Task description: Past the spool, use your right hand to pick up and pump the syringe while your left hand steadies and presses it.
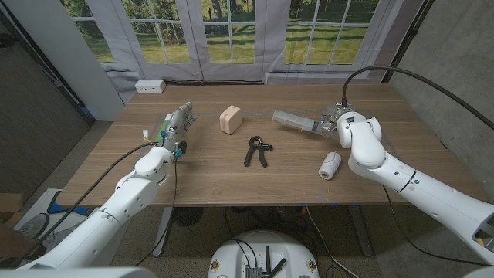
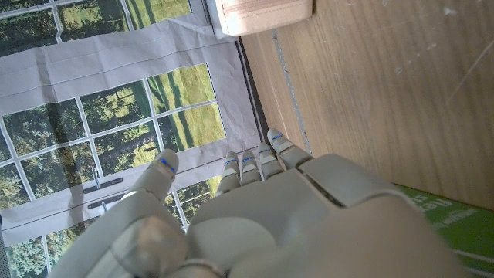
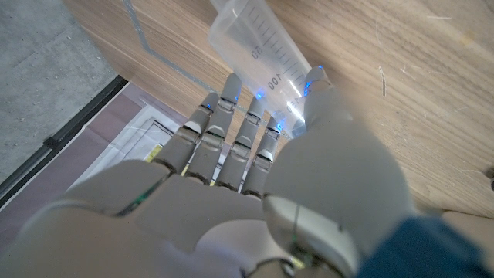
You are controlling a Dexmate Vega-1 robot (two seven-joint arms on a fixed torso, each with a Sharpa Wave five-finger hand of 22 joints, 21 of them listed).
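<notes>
A clear syringe [image 1: 293, 120] with printed marks is held above the wooden table [image 1: 231, 181], far right of centre. My right hand [image 1: 341, 123] is at its right end. In the right wrist view the fingers [image 3: 231, 131] are curled on one side of the syringe barrel [image 3: 251, 50], and the thumb lies on the other side. They have closed around it. A white spool [image 1: 329, 164] lies nearer to me than that hand. My left hand [image 1: 179, 127] is at the table's left with its fingers [image 2: 255, 162] stretched out and holds nothing.
A pale wooden block [image 1: 230, 120] stands at the middle back, also seen as the block [image 2: 262, 15] in the left wrist view. A black hand-grip tool [image 1: 256, 150] lies at the centre. A green flat item [image 1: 160, 127] lies under my left hand. A white power strip [image 1: 150, 86] is at the far left edge.
</notes>
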